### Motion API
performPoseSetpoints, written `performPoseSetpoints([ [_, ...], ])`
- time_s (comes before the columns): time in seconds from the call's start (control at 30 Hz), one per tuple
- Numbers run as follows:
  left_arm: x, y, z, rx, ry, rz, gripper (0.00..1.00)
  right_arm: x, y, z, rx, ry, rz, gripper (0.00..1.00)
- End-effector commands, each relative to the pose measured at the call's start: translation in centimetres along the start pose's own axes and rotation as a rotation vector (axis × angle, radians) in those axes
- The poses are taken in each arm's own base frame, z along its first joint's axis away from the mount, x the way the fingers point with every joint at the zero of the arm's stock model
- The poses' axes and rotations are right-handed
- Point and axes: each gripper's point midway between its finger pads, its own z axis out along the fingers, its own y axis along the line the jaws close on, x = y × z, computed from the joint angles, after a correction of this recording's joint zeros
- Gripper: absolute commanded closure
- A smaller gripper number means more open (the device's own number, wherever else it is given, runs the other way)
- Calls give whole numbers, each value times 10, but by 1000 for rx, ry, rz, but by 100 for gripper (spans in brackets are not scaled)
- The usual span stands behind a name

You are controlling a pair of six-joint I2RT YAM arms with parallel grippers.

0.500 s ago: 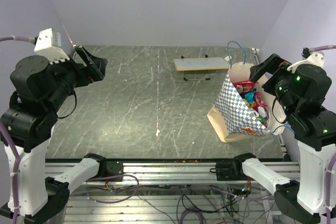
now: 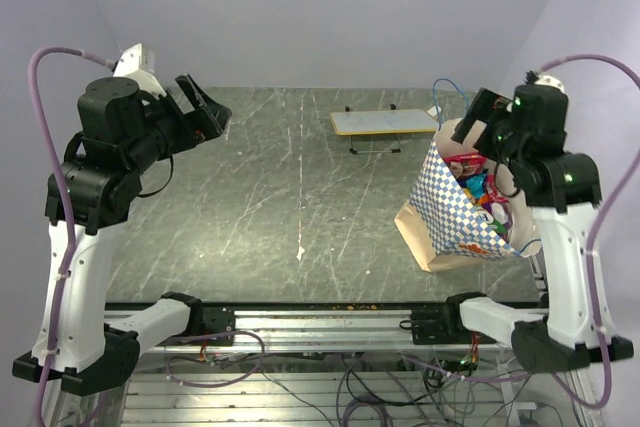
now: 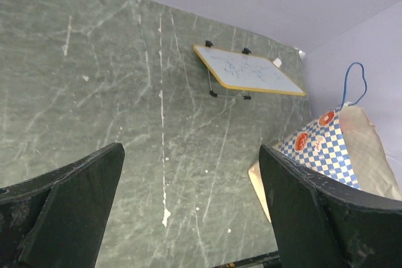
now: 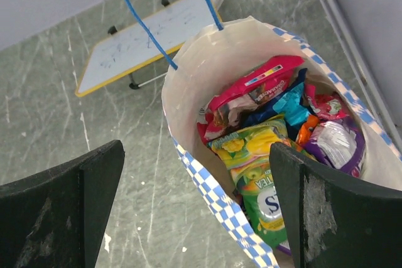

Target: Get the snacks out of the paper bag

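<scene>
Arms (image 2: 95,177) aloft, right end effector (image 4: 196,155) above bag (image 4: 182,92)

The desk (image 2: 280,197) looks like dark green-grey stone, smooth with a dull sheen, veined and scratched pale. The paper bag (image 4: 210,186) is stiff paper, printed in checks outside and plain matt cream inside, with a thin cord handle (image 4: 151,37). The snacks (image 4: 257,155) are crinkled foil packets, glossy and catching the light. The board (image 3: 248,72) has a smooth pale face. The fingers (image 4: 56,211) are matt black plastic, scuffed grey at the edges. The rail (image 2: 320,322) along the near edge is bare ribbed metal.
</scene>
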Motion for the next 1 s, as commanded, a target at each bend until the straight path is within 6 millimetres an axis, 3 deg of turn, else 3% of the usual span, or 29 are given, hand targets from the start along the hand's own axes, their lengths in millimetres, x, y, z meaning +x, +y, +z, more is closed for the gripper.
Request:
performPoseSetpoints([
  [0.0,5,-17,1,94,31,-61,1,0,19,29,-45,56,-37,0],
  [0.2,23,-22,-3,142,92,-108,2,5,52,77,-155,116,-83,2],
  [0.4,29,-34,-7,206,122,-163,5,-2,63,118,-188,108,-107,7],
  [0.67,25,-51,13,279,155,-193,7,-5,81,164,-280,138,-76,20],
  [0.83,31,-59,19,328,185,-237,7,16,97,179,-364,222,-59,42],
  [0.97,35,-61,15,351,186,-260,6,33,103,176,-415,291,-50,71],
])
